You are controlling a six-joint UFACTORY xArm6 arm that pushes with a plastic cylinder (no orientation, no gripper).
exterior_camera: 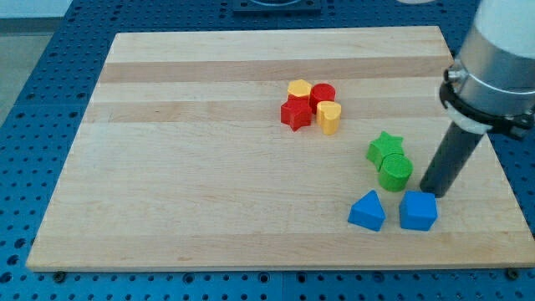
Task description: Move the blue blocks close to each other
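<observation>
Down at the view's lower right, my tip (pixel 432 191) was planted on the wooden board (pixel 192 167), just above the blue cube (pixel 418 211) and just right of the green cylinder (pixel 395 172); whether it touched the cube could not be told. No jaws were carried there to be apart or together, only a plain dark rod, so nothing was clamped.

Two blue blocks were counted nearest the view's bottom: the blue cube and, just beside it on the view's left, a blue triangular block (pixel 367 211), with a narrow gap seen between them. A strip of bare wood was left between both and the bottom edge.

Two greens came next, the green cylinder and a green star (pixel 384 147) pressed together just above the blues.

Farther up, four were clustered near the middle: a red star (pixel 294 112), a red cylinder (pixel 323 95), a yellow hexagonal block (pixel 299 88) and a yellow heart-like block (pixel 329 117), all bunched together.

The rod was held slanted, leaning up to the view's right into a pale grey arm housing (pixel 497 58) over the right edge.

Wide open wood was left across the whole left half.
</observation>
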